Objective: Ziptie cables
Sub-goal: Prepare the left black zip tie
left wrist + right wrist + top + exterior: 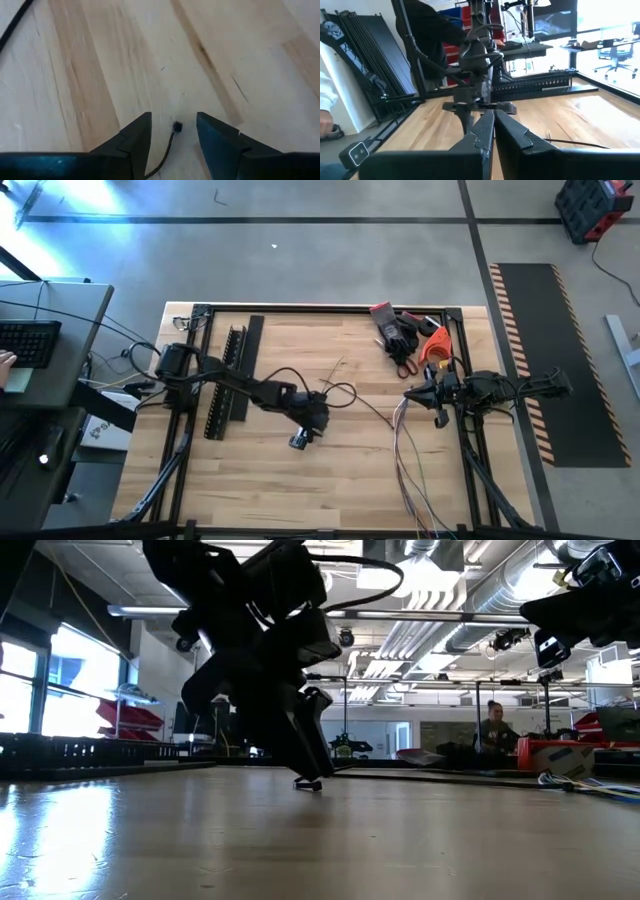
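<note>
The cables point(405, 465) are a bunch of thin dark, reddish and whitish wires. They lie on the wood at the table's right and run toward the near edge. A thin black zip tie lies at the table's middle. Its small square head point(176, 126) sits between the fingers of my open left gripper point(172, 117), which points down at the table point(300, 438) without touching the tie. My right gripper point(493, 114) is shut, empty as far as shows, and hovers just beyond the cables' far end point(408, 393).
A black comb-slotted rail point(225, 380) and a flat black strip point(250, 365) lie at the table's left. Gloves and orange-handled tools point(408, 335) sit at the far right corner. A thin black loop point(338, 392) of my left arm's own cable hangs over the middle. A person point(493, 725) sits in the room behind.
</note>
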Controlling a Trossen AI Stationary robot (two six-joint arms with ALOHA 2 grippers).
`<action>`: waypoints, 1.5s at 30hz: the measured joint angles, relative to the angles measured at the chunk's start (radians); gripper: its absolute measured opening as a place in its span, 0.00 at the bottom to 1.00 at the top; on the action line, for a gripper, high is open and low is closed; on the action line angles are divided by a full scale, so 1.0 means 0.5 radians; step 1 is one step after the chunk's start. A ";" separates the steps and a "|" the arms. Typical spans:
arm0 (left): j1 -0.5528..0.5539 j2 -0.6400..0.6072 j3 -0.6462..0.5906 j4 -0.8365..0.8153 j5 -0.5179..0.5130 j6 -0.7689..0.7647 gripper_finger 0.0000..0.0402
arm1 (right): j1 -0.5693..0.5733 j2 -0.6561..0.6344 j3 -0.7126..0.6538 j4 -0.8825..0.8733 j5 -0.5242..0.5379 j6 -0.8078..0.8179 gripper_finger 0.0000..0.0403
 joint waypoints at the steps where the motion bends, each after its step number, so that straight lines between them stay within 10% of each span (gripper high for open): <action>1: 0.007 0.013 0.001 -0.004 0.002 -0.006 0.34 | 0.000 0.000 0.000 0.000 0.001 0.018 0.00; 18: 0.011 0.039 -0.010 0.194 -0.020 -0.162 0.02 | 0.000 -0.001 0.000 0.009 0.000 0.032 0.00; 31: -0.004 -0.674 -0.589 1.266 -0.471 -0.115 0.00 | 0.000 0.000 0.000 0.009 -0.002 0.121 0.00; 45: -0.289 -0.150 -0.956 2.078 -0.445 -0.235 0.00 | 0.000 0.000 0.000 0.010 0.039 0.102 0.00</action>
